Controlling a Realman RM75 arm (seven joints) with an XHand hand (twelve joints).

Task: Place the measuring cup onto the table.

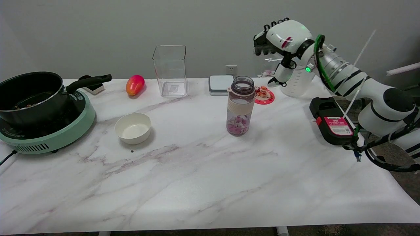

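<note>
The right hand (281, 41) hangs over the far right of the marble surface (197, 183), its fingers (262, 49) holding the clear measuring cup (293, 83), with the thumb lying along the cup's front wall; whether the cup's base touches the surface or sits just above it cannot be told. A separate jug stands upright at the back edge of the surface, printed scale lines on its side; nothing shows inside it. Just left of it lies a red coaster (264, 96) with a small orange figure on top. Nearer the middle, a lidless bottle (241, 105) holds pink and white pieces at its bottom. Behind it sit a small white scale (220, 84) and a tall clear square container (170, 70), apparently holding nothing. A white bowl (133, 127) also looks bare inside. At far left a black pot (31, 95) rests on a green cooker (49, 131), a few bits visible within. A mango (135, 84) lies near the back. A black device with a red label (331, 123) sits by the arm.
</note>
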